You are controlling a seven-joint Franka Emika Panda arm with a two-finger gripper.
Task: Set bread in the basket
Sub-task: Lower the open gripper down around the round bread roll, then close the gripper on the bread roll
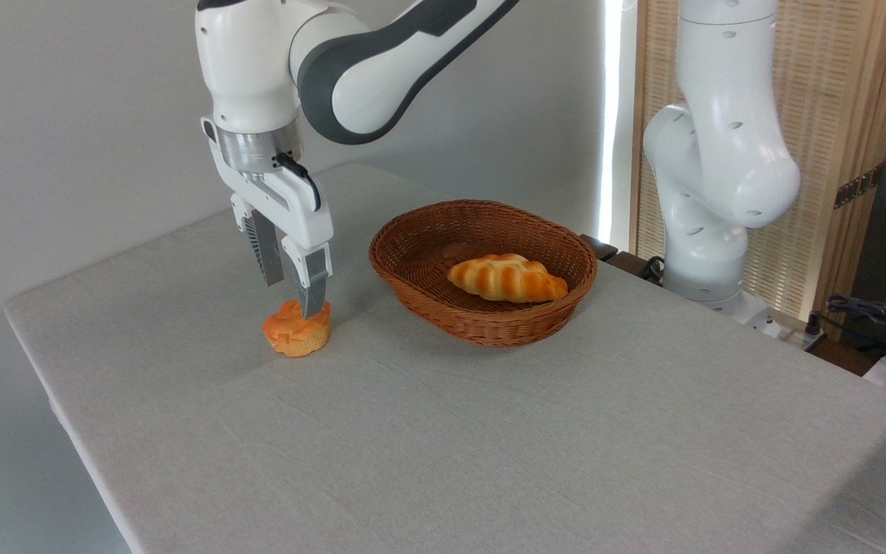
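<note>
— One basket (412, 246) is sitting on the surface (489, 431), and a long golden braided roll (507, 278) is lying inside it.

— And the bread (298, 328)?

— It is resting on the pale cloth-covered surface, left of the basket and apart from it. The tool (293, 288) is hanging over it with its fingers parted, both tips above the bun's top.

— The room?

— A grey wall is standing behind, a slatted wooden screen (820, 115) at right.

On the table (489, 446), the muffin-shaped bun (297, 329) sits left of the wicker basket (481, 265); the braided roll (507, 278) lies inside it. My gripper (293, 294) hangs over the bun.
</note>
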